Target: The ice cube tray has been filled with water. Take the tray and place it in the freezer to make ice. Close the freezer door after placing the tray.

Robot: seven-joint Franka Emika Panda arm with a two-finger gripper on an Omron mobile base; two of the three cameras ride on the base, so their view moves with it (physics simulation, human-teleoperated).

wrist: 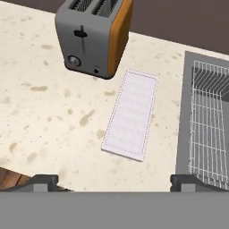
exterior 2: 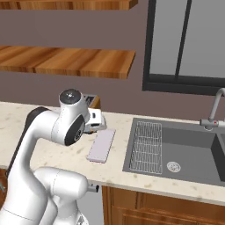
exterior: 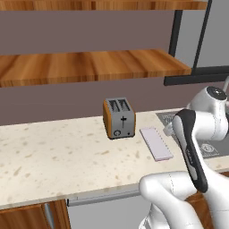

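My gripper (wrist: 114, 181) is spread wide with nothing between the fingertips, hanging above the counter (wrist: 40, 112). Just ahead, at twelve o'clock in the hand view, lies the one ice cube tray (wrist: 131, 113), flat on the counter, long side running away from me and tilted toward one o'clock. I'd say I'm on the opening step, the approach to the pick, with the tray not yet touched. Next I'd need to drop lower, line my fingers across the tray's narrow width and close on its thin edges; it's flat and looks empty, with no water to keep level. Beyond it, at eleven o'clock, stands one toaster (wrist: 95, 36), near the tray's far end but apart from it. Out at three o'clock sits one sink (exterior 2: 176, 151) with one wire rack (wrist: 210, 129) inside.
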